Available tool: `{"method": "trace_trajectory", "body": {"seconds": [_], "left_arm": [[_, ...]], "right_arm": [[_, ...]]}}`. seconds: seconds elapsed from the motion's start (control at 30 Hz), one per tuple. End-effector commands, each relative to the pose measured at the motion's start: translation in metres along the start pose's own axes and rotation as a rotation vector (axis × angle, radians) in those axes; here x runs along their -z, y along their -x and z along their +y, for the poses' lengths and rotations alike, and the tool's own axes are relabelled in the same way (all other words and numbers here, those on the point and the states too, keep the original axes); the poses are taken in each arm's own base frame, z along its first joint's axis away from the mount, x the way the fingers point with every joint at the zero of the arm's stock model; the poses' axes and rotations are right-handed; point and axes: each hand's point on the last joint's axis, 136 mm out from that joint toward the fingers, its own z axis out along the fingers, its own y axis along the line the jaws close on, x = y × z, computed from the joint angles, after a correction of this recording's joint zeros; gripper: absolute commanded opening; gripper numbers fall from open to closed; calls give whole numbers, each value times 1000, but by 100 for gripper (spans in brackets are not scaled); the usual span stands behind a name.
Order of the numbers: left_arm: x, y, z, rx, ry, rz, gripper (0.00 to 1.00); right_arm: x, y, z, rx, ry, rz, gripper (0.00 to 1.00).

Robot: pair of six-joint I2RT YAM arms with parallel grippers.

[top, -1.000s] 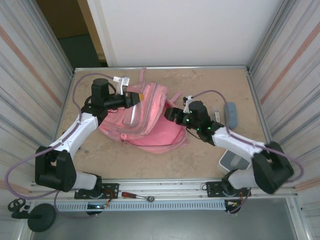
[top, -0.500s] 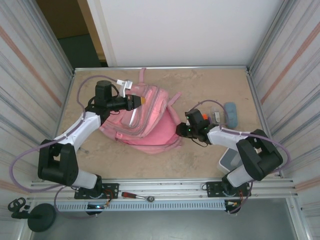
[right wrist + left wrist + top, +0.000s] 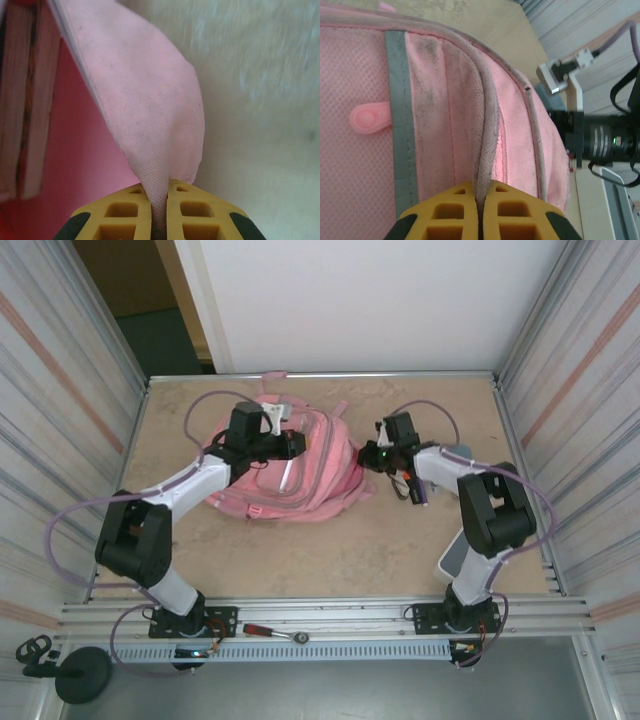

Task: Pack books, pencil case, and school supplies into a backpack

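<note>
The pink backpack lies bunched in the middle of the table. My left gripper is on its upper part. In the left wrist view this gripper is shut on a grey piped seam of the backpack. My right gripper is at the bag's right edge, and in the right wrist view it is shut on a pink fabric flap. Page edges of the books show inside the bag. The blue-grey pencil case lies behind the right arm, partly hidden. A slim purple stick lies under that forearm.
A white bin stands at the near right beside the right arm's base. Corrugated walls close in the table on the left and right. A red-handled tool lies on the front rail. The right arm's wrist is close to the bag's right side.
The right gripper swung towards the back and shut on the backpack's flap. The left gripper moved right along the bag. The backpack has been drawn up into a tighter heap.
</note>
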Motion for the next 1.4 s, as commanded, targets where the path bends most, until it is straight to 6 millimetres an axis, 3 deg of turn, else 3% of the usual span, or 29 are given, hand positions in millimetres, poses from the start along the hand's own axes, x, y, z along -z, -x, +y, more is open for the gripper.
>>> {"method": "trace_trajectory", "body": {"seconds": [0.0,0.1,0.2,0.3,0.37,0.43,0.57,0.63,0.73,0.83,0.93,1.0,1.07,1.17,1.37], "left_arm": [[-22,14,-13,-2,-21,-4,19],[-17,15,-20,-116,-2,27,35],[13,14,-12,-300,109,-18,52],[48,2,8,-484,269,-34,60],[69,-9,22,-583,364,-38,62],[88,-24,34,-665,443,-29,63],[114,-43,48,-780,550,-53,65],[122,-49,48,-811,560,-90,66],[127,-53,45,-828,543,-140,68],[127,-59,42,-876,516,-147,69],[121,-71,43,-941,489,-88,71],[118,-82,47,-993,473,-31,71],[116,-91,51,-1024,466,19,71],[112,-108,54,-1111,442,83,71],[95,-153,53,-1332,302,236,71]], "right_arm": [[4,52,3,26,63,-25,10],[9,71,-3,25,67,-4,22],[28,77,-14,55,5,-27,32],[52,67,-20,93,-65,-60,37],[63,49,-11,102,-37,-69,41],[68,19,4,125,2,-56,45],[65,-45,25,169,6,-27,57],[59,-74,25,160,-27,-25,68],[46,-98,26,100,2,-23,78],[26,-101,41,53,75,-12,81],[8,-93,54,28,97,-4,73],[-1,-88,46,13,35,-3,57],[0,-81,40,3,18,-30,34],[12,-64,35,-3,15,-72,14],[33,-34,38,27,67,-55,1]]}}
